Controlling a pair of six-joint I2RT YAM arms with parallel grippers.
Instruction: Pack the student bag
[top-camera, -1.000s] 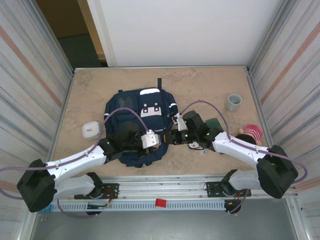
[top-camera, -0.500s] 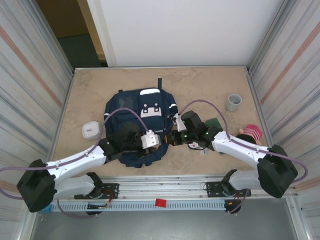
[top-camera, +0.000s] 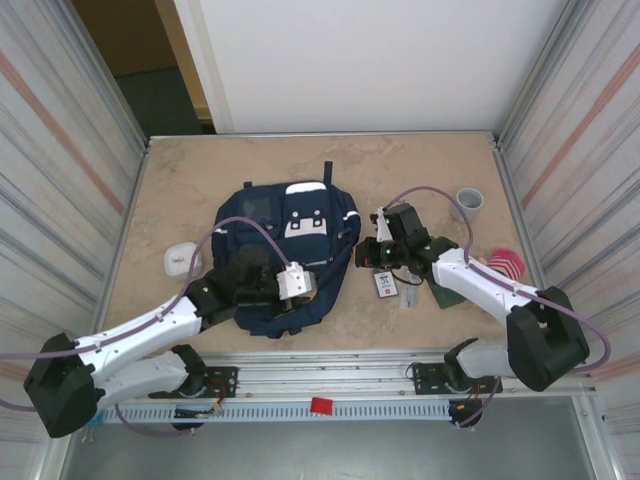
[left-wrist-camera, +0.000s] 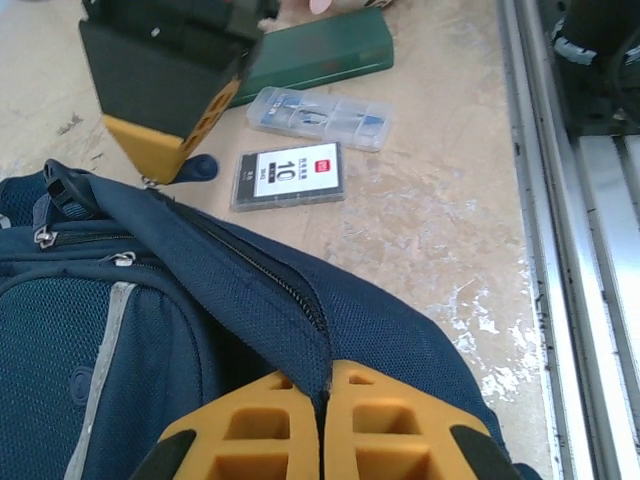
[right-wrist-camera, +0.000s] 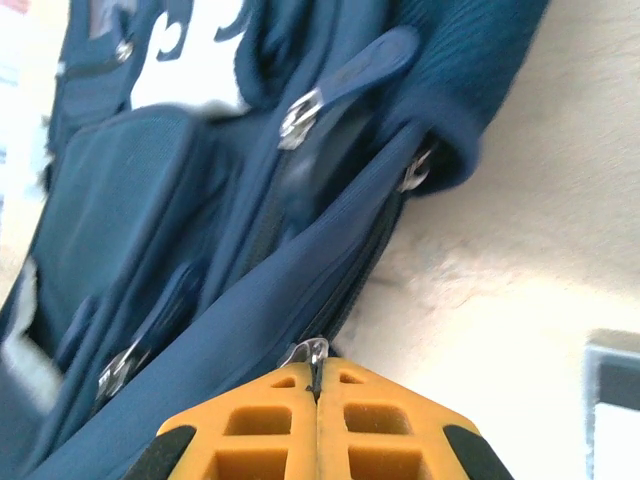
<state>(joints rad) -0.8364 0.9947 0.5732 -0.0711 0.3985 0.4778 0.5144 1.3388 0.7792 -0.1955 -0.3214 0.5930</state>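
Right arm has swung up and away from the near edge since a second ago, its claw (right-wrist-camera: 317, 378) has gone from part-open to clamped, and the student bag (top-camera: 262, 215) has twisted a bit with it, so a little card box (left-wrist-camera: 290, 176) and a clear case (left-wrist-camera: 318, 117) now sit uncovered on the counter (top-camera: 200, 180) at about 4 o'clock from the bag. The bag itself lies flat in the middle of the counter, top end towards 12. The right claw is shut on a small metal zipper pull (right-wrist-camera: 305, 352) at the bag's 3 o'clock edge. The left claw (left-wrist-camera: 325, 382) is pinched tight on the fabric right beside the zipper track (left-wrist-camera: 262, 268) down at roughly 5 o'clock. So my read is we're at the unzip-the-main-compartment stage, nothing packed yet. To do it well, I'd keep the left claw planted as the anchor and drag the pull along the line of the track, curving round the bag's edge instead of yanking straight out, or the whole bag just slides. Keep the track taut between the two claws. That pull is thin and slick, so it could slip out. Also watch the green box (left-wrist-camera: 315, 58) and the case sitting near the right arm's path.
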